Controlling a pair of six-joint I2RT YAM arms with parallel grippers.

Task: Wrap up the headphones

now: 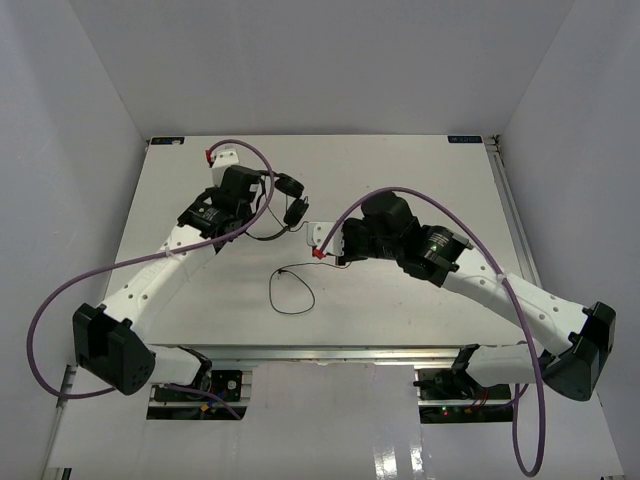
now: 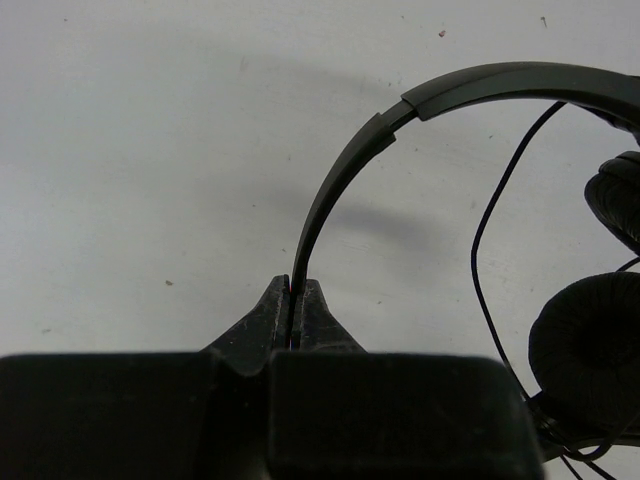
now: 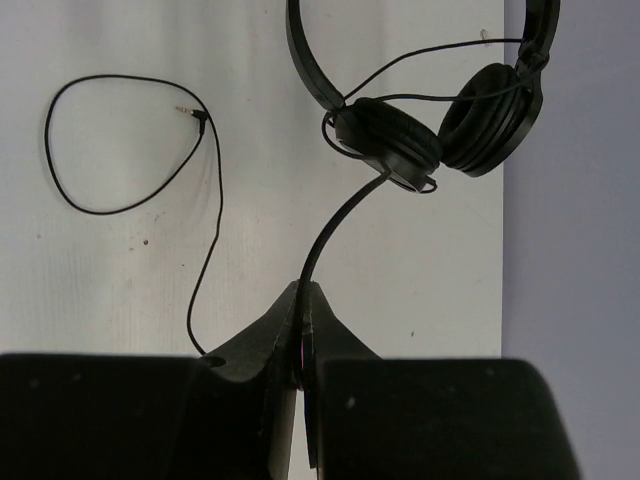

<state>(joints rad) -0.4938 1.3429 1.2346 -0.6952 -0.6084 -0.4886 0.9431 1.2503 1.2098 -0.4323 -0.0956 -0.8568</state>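
One pair of headphones (image 1: 293, 187), two arms (image 1: 150, 280), one table (image 1: 400, 170).

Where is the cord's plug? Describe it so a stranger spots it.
On the white table, near the middle, the headphones' thin black cord lies in a loose loop. The plug is the loop's free end: a short stub with a bright metal tip, unlike the plain cord.

White table (image 1: 385, 312) with looped headphone cord (image 3: 220, 200)

The right fingers (image 3: 268, 335) are pinched together on the black cord (image 3: 335, 225), which runs up to the headphones (image 3: 400, 140) held up by the left fingers. More cord loops round to its plug (image 3: 190, 112).
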